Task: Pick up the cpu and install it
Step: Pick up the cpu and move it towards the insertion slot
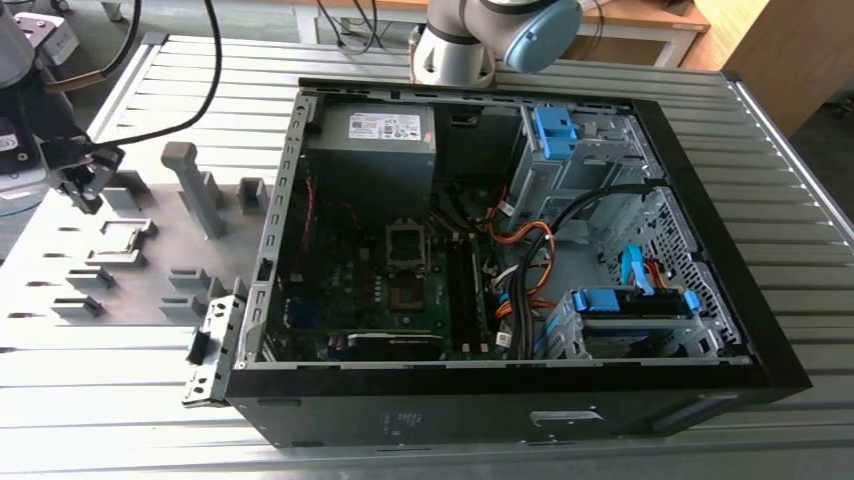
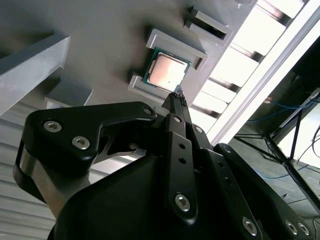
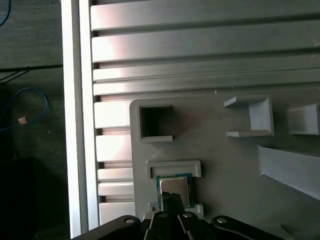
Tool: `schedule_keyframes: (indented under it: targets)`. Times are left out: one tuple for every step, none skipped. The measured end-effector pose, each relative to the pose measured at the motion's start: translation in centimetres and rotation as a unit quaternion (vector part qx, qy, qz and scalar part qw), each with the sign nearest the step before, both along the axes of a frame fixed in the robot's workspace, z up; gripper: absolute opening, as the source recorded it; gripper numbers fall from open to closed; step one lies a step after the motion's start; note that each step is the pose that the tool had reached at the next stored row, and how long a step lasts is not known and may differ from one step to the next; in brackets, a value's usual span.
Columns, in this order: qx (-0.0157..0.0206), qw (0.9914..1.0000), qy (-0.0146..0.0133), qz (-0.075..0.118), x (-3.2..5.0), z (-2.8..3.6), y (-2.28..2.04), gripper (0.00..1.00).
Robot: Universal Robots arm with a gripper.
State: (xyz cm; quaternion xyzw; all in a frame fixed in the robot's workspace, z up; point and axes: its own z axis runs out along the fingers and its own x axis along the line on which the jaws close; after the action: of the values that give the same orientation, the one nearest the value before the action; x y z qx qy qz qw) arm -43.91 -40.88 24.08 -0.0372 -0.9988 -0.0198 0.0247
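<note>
Hovering over the grey parts tray [image 1: 160, 300], the gripper [image 1: 84, 195] is well away from the open computer case [image 1: 534, 405], which lies off to the exterior view's right. Look at those fingers [image 2: 175, 107] in the second wrist view: narrow, tips together, no gap to be seen, and nothing pinched between them. Right off the fingertips lies the cpu [image 2: 167, 71], flat, silvery top up, seated in its shallow grey nest [image 2: 175, 44] on the tray, not yet lifted. In the first wrist view the fingertips overlap the chip's near edge, but whether they actually touch it I cannot tell.

Beyond the cpu from the hand there's a hollow square pocket [image 3: 155, 122] in the tray, and further out to one side sit more open-sided holders [image 3: 250, 117]. Past the tray's edge runs the ribbed aluminium table [image 3: 200, 45].

Over in the case, far from the hand, the motherboard [image 1: 387, 285] lies flat on the floor of the box, with the silvery socket bracket [image 1: 407, 243] near its middle.
</note>
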Motion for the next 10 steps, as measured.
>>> schedule_keyframes:
  targets:
    - [0.0001, 1.0, -0.0002, 0.0, 0.0, -0.08, 0.0, 0.11]
    - [0.0002, 1.0, -0.0001, 0.001, 0.0, -0.17, 0.0, 0.11]
    - [0.0002, 1.0, 0.0001, 0.003, 0.0, -0.27, 0.0, 0.11]
    - [0.0003, 0.99999, 0.0001, 0.005, 0.0, -0.37, 0.0, 0.11]
    - [0.0003, 0.99997, 0.0001, 0.008, 0.0, -0.45, 0.0, 0.11]
    - [0.0002, 0.99994, 0.0001, 0.011, 0.01, -0.52, 0.0, 0.11]
    - [0.0003, 0.99991, 0.0001, 0.014, 0.01, -0.59, 0.0, 0.11]
    - [0.0003, 0.99987, 0.0, 0.016, 0.01, -0.67, 0.0, 0.11]
    - [0.0003, 0.99984, 0.0001, 0.018, 0.01, -0.75, 0.0, 0.11]
    - [0.0003, 0.99983, 0.0001, 0.019, 0.01, -0.85, 0.0, 0.11]
